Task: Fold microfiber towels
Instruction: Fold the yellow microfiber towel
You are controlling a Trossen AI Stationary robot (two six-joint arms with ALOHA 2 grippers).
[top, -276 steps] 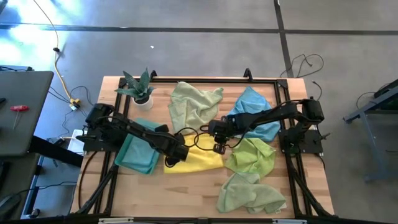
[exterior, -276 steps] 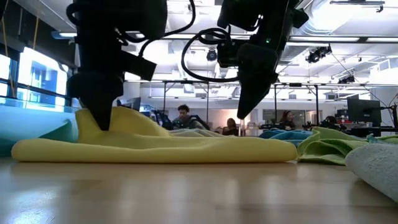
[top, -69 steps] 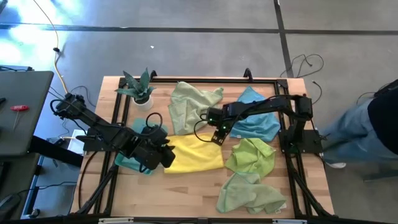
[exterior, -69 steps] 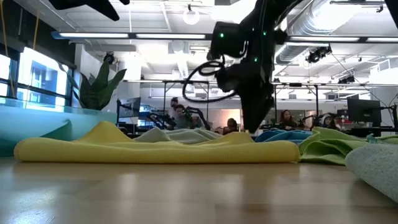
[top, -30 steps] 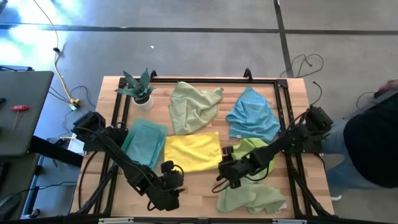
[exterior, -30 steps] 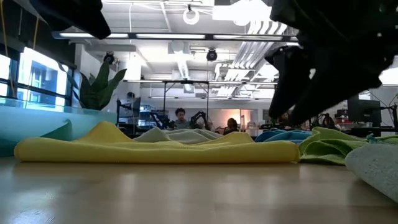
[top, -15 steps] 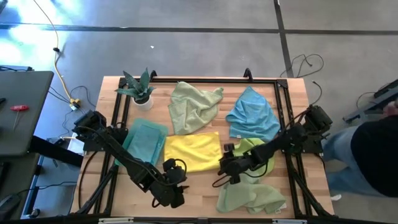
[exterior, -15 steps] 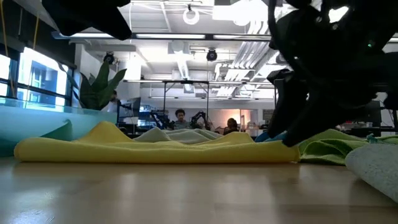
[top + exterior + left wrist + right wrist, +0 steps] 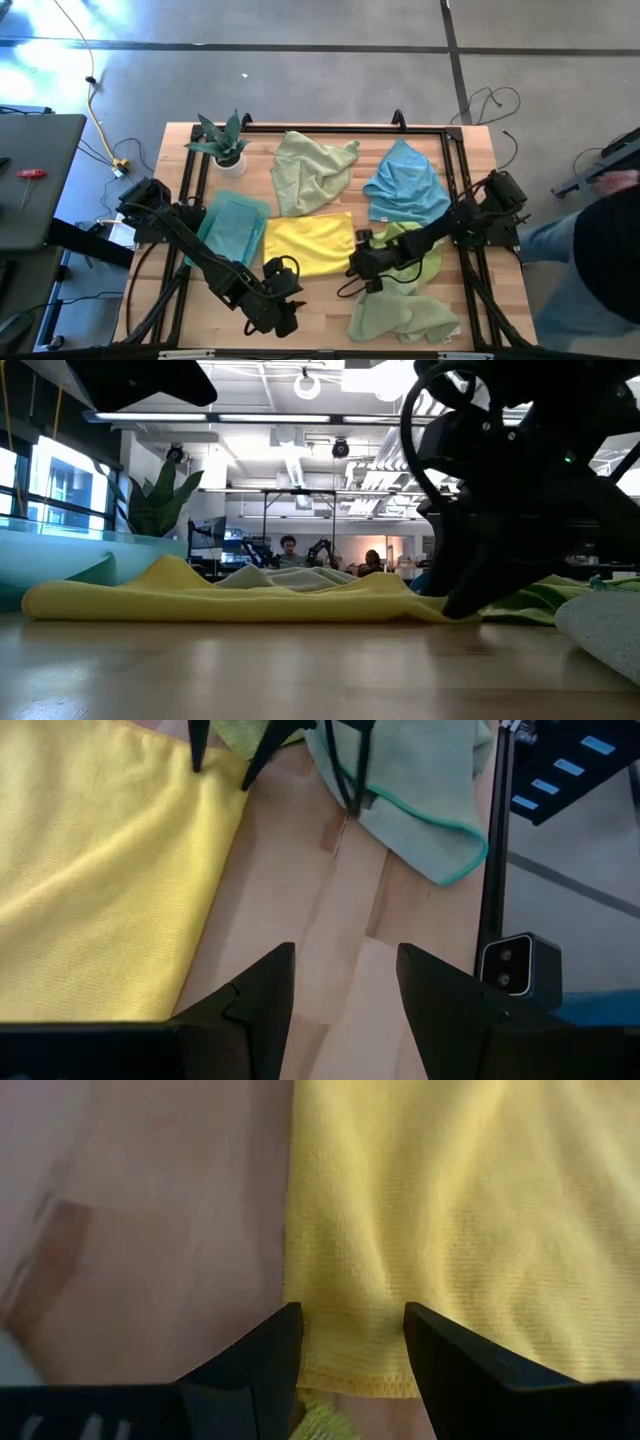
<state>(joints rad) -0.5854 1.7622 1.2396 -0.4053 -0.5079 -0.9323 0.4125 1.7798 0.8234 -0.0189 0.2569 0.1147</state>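
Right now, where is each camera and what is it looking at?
High: above, looking straight down at the table, both arms.
Low: at tabletop height, looking across; dark arms overhead.
Left wrist: behind the open left gripper, over bare wood.
Right wrist: behind the open right gripper, over a cloth edge.
All four share the yellow towel.

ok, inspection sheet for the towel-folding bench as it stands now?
Surface: wooden table inside a black frame.
Job's things: yellow towel flat at centre; teal towel folded beside it; pale green towel and blue towel crumpled at the far edge; two green towels bunched near the right arm.
Clutter: potted plant at the far left corner.
Grippers: left pincer open over bare wood; right pincer open at the yellow towel's edge.
Cables: yellow cable on the floor.
Surroundings: person at the right edge.
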